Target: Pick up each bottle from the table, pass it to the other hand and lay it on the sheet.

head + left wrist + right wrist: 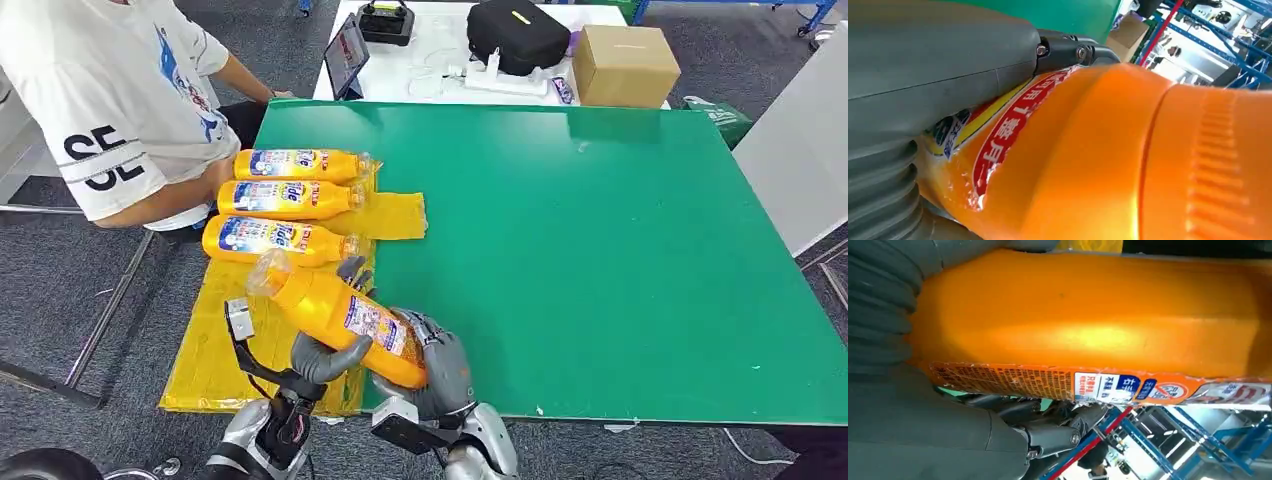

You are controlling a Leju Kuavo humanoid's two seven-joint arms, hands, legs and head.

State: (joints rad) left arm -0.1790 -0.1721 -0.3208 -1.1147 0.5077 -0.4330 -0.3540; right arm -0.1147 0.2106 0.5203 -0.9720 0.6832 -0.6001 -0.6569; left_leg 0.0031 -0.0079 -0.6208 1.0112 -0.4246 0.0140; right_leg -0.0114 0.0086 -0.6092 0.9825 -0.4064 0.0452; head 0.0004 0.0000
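Observation:
An orange detergent bottle [335,310] hangs tilted over the front left of the green table [600,260], its clear cap toward the yellow sheet [210,365]. My left hand [330,355] is open around its middle, thumb over its near side. My right hand [440,365] grips its base end. Up close, the left wrist view has the bottle [1098,165] against my left hand [923,60]. In the right wrist view the bottle [1088,315] lies in my right hand [923,435]. Three more orange bottles [290,198] lie side by side on the sheet's far part.
A person in a white shirt [110,100] sits at the table's left, close to the sheet. Behind the green table a white table carries a cardboard box [625,62], a black bag [515,32] and a tablet [347,55].

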